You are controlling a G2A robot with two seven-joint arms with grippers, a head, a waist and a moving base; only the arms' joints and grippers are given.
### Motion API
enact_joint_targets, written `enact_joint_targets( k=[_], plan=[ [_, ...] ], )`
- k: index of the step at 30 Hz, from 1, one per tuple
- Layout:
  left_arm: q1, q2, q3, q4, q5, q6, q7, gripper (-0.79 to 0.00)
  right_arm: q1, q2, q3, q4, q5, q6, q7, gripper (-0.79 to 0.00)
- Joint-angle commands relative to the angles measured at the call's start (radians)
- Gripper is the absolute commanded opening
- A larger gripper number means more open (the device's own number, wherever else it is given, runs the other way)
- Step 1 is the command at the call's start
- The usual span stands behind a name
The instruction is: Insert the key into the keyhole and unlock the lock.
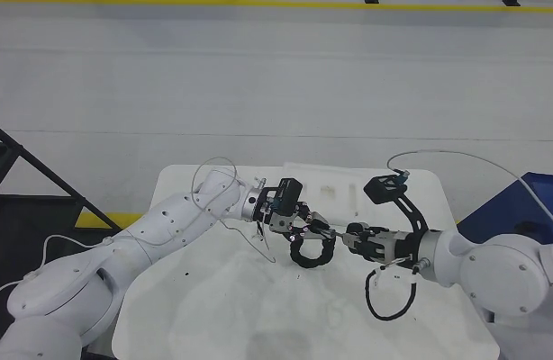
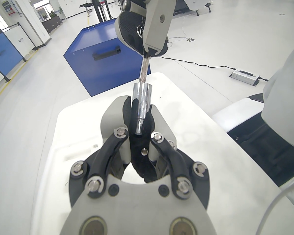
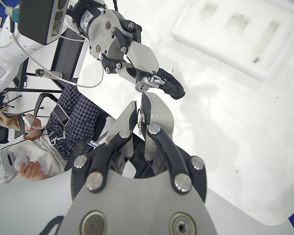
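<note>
My left gripper is shut on the lock, a black body with a silver cylinder, held above the white table. The lock's black cable loop hangs below it. My right gripper is shut on the key, whose ring sits between the fingers. The key blade points straight at the cylinder and its tip meets the cylinder's end. The keyhole face shows a dark slot just beyond the key's tip. I cannot tell whether the tip is inside the slot. The two grippers face each other.
A white foam tray with several rectangular recesses lies at the table's far side. A blue cabinet stands on the floor off the table's right edge. A black cable loops from the right arm's wrist.
</note>
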Motion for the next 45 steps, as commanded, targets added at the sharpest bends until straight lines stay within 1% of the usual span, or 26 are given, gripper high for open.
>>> enact_joint_targets(
  k=[1, 24, 32, 36, 40, 45],
  plan=[
    [0.000, 0.000, 0.000, -0.002, -0.001, 0.000, 0.000, -0.785, 0.002, 0.000, -0.002, 0.002, 0.004, -0.001, 0.000, -0.785],
    [0.001, 0.004, -0.009, -0.006, 0.016, 0.009, 0.009, -0.785, 0.017, 0.003, -0.015, 0.018, 0.038, 0.016, -0.011, -0.785],
    [0.004, 0.006, -0.013, -0.010, 0.025, 0.019, 0.019, -0.785, 0.012, 0.002, -0.004, 0.036, 0.092, 0.035, -0.032, -0.785],
    [-0.001, 0.008, -0.016, -0.006, 0.058, 0.034, 0.034, -0.785, 0.009, 0.000, 0.005, 0.049, 0.165, 0.028, -0.034, -0.785],
    [-0.001, 0.010, -0.013, -0.003, 0.097, 0.054, 0.054, -0.785, 0.010, 0.001, 0.020, 0.065, 0.214, 0.041, -0.016, -0.785],
    [-0.003, 0.011, -0.009, -0.007, 0.113, 0.065, 0.065, -0.785, 0.016, 0.005, 0.020, 0.078, 0.224, 0.055, 0.011, -0.785]
  ],
)
